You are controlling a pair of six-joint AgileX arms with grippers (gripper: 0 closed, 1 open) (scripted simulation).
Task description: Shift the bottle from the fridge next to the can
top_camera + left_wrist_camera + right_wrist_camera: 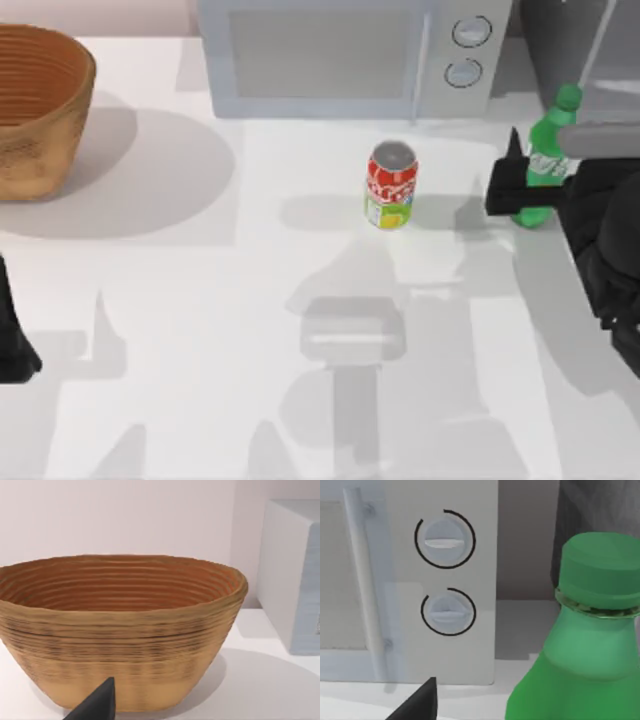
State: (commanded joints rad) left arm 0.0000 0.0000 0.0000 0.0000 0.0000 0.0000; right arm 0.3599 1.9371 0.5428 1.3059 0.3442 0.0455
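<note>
**Q:** In the top view, where does the load sit, and why there?

**A:** The green plastic soda bottle (545,160) stands upright near the table's right edge, in front of the dark grey box-like fridge (575,40) and outside it. The right gripper (520,190) is at the bottle but not yet clamped on the body. The small red soda can (390,185) stands to the left with a stretch of bare white table (200,330) between it and the bottle. Judgement: lining up and grasping the bottle come first, then the lateral carry toward the can.

**Q:** What else bounds the path?

**A:** The light grey microwave with two round knobs (350,55) stands behind the can, so the carry must run in front of it. The woven tan basket (35,110) sits far left, well apart.

**Q:** Left wrist view?

**A:** The basket (120,630) stands close ahead. One dark fingertip of the left gripper (95,707) shows; whether it is spread or closed cannot be determined. The left arm is parked at the table's left edge.

**Q:** Right wrist view?

**A:** The bottle's green cap and neck (597,575) stand close and upright, off to the right and not yet centred in the grip. The microwave's knobs (445,537) appear behind it.
</note>
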